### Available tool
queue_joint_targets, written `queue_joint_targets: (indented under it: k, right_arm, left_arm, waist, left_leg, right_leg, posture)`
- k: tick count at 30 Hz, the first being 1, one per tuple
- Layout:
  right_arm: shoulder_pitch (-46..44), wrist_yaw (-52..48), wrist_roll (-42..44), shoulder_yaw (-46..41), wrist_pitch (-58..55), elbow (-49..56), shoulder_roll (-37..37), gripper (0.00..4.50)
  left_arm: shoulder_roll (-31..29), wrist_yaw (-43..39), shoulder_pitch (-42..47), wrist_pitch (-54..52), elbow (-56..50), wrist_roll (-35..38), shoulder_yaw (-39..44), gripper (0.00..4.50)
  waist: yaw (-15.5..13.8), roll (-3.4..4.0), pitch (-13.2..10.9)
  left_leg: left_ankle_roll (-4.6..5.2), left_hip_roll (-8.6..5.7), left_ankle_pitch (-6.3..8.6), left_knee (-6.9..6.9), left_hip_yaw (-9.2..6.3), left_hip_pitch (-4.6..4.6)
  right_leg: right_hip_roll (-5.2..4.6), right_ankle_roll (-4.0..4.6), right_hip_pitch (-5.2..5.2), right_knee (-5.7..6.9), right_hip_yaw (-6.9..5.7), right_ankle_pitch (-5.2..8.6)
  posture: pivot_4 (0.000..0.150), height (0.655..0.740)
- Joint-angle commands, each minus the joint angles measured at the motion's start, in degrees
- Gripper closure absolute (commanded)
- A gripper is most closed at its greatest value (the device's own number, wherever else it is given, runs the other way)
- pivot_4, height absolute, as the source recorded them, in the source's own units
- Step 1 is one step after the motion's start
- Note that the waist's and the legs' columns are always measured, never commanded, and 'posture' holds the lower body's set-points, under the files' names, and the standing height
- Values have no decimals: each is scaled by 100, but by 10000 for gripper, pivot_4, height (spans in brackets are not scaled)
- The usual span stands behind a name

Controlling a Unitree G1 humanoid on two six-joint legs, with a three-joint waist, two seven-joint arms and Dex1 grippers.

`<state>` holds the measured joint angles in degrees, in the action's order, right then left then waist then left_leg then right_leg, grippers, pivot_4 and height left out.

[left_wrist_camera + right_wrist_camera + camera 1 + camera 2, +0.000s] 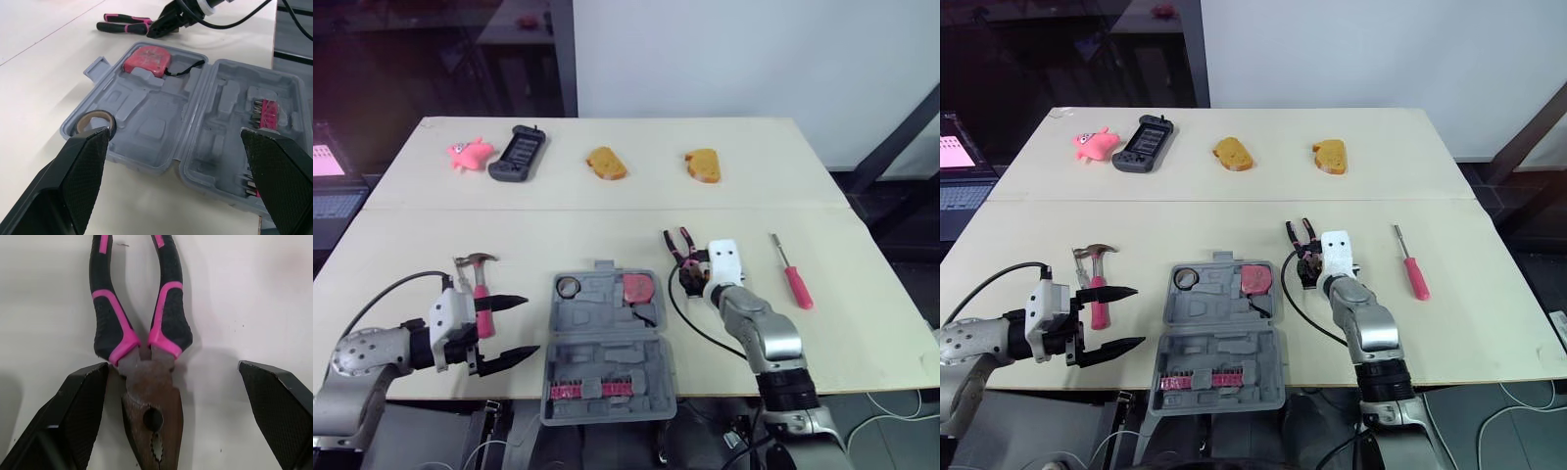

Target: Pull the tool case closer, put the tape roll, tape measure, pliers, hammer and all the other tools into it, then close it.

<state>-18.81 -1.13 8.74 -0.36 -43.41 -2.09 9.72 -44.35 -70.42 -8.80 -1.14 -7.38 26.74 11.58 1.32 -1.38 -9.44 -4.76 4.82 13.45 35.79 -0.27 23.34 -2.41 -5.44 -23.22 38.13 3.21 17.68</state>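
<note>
Well, the right tool (172, 367) hangs spread wide over the pliers (151, 416), one finger on either side of the rusty head. If it closes there, the tapered metal could slip out. The splayed handles could also swing and twist the pliers, so they miss their slot. The left tool (517, 327), also open and holding nothing, hovers with the hammer (480, 289) just beyond it. Between the two tools the open case (146, 132) holds the tape roll (98, 114), the tape measure (146, 59) and a row of bits (266, 110). A screwdriver (796, 284) lies on the desk to the right of the right tool.
</note>
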Motion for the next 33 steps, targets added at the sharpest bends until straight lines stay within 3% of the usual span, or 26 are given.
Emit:
queue_joint_targets:
  k: [1, 4, 5, 14, 19, 22, 27, 33]
  right_arm:
    - [73, -29, -28, -52, -146, -107, -59, 16940]
    - [125, -33, -44, -77, -203, -37, -62, 32461]
    - [143, -46, -49, -78, -203, -9, -62, 35312]
    - [219, -386, -169, 140, 87, 458, 83, 35282]
    - [140, -829, -159, 293, 7, 1547, 500, 35282]
    - [-230, -1511, 249, 452, -765, 2651, 1057, 35282]
    - [-1227, -2990, 1719, 835, -2868, 4053, 2245, 35282]
    - [-2880, -3897, 2462, 2214, -3966, 4224, 3107, 35282]
  left_arm:
    - [-21, 36, -39, -9, -188, 33, 47, 0]
    - [-22, 50, -59, -2, -193, 26, 41, 0]
    - [-21, 56, -57, -4, -195, 29, 40, 0]
    - [8, 95, 53, -13, -129, 10, -31, 0]
    - [12, 137, 174, -8, -2, -12, -36, 0]
    - [-21, 184, 230, 6, 126, -51, 3, 0]
    - [-93, 207, 335, 49, 403, -46, 133, 0]
    - [-292, -136, 152, 127, 654, 38, 347, 0]
  waist:
    - [-3, 0, 0]
    - [-8, 0, 0]
    - [-9, 0, 0]
    - [-13, 2, -1]
    - [-8, 24, -16]
    - [-5, 49, -31]
    - [-15, 44, -29]
    - [-13, 50, -41]
  left_leg:
    - [0, 0, 0, 0, 0, 0]
    - [0, 0, 0, 0, 0, 0]
    - [0, 0, 0, 0, 0, 0]
    - [0, 0, 0, -2, 0, 1]
    - [0, 0, 0, -3, 1, 7]
    - [0, -1, 0, 0, 1, 11]
    - [1, 4, 0, -10, -10, 6]
    - [7, 2, 4, -8, -4, 14]
  right_leg:
    - [0, 0, 0, 0, 0, 0]
    - [0, 0, 0, 0, 0, 0]
    - [0, 0, 0, 0, 0, 0]
    - [0, 0, -1, 0, 0, 1]
    - [0, -1, -10, 0, 1, 0]
    - [0, -3, -14, 0, 2, -1]
    - [8, -3, -15, 3, -2, -1]
    - [-2, 14, -21, 0, -7, 8]
  posture:
    - [1500, 7400]
    - [1500, 7400]
    - [1500, 7400]
    - [1500, 7400]
    - [1500, 7400]
    - [1500, 7400]
    - [1500, 7400]
    - [1500, 7400]
